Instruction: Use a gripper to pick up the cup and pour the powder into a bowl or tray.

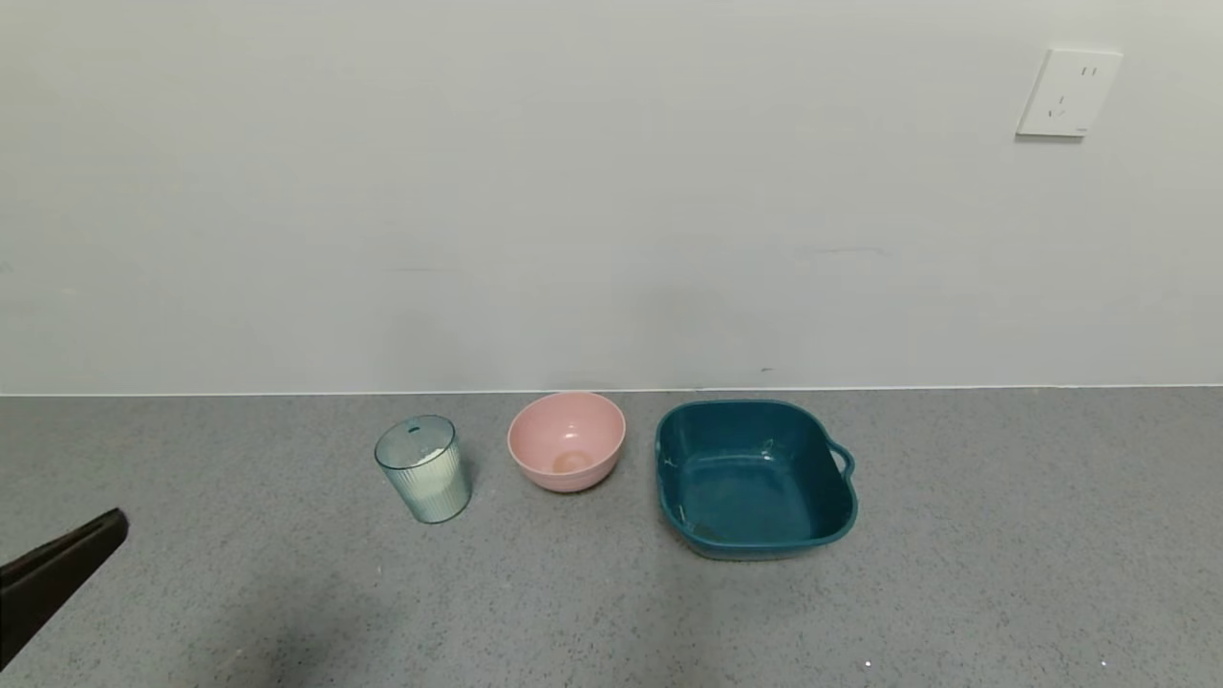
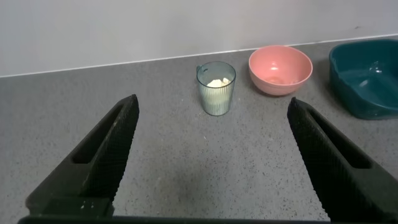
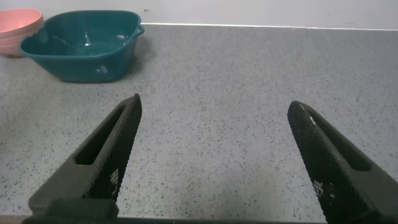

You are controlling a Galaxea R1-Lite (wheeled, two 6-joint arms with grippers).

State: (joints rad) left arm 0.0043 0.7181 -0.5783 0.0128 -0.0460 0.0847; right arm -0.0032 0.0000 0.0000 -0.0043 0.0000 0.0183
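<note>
The ribbed transparent blue-green cup (image 1: 424,469) stands upright on the grey counter, left of the pink bowl (image 1: 567,440). White powder (image 2: 217,83) lies inside the cup (image 2: 216,88). The pink bowl (image 2: 280,69) holds no powder. My left gripper (image 2: 211,152) is open and empty, well short of the cup, which stands ahead between its fingers. Only one finger tip (image 1: 91,540) shows in the head view, at the left edge. My right gripper (image 3: 214,152) is open and empty over bare counter, off to the right of the tray and out of the head view.
A dark teal squarish tray (image 1: 753,477) with a side handle stands right of the bowl; it also shows in the right wrist view (image 3: 84,43). A white wall rises just behind the objects, with a socket (image 1: 1067,93) at the upper right.
</note>
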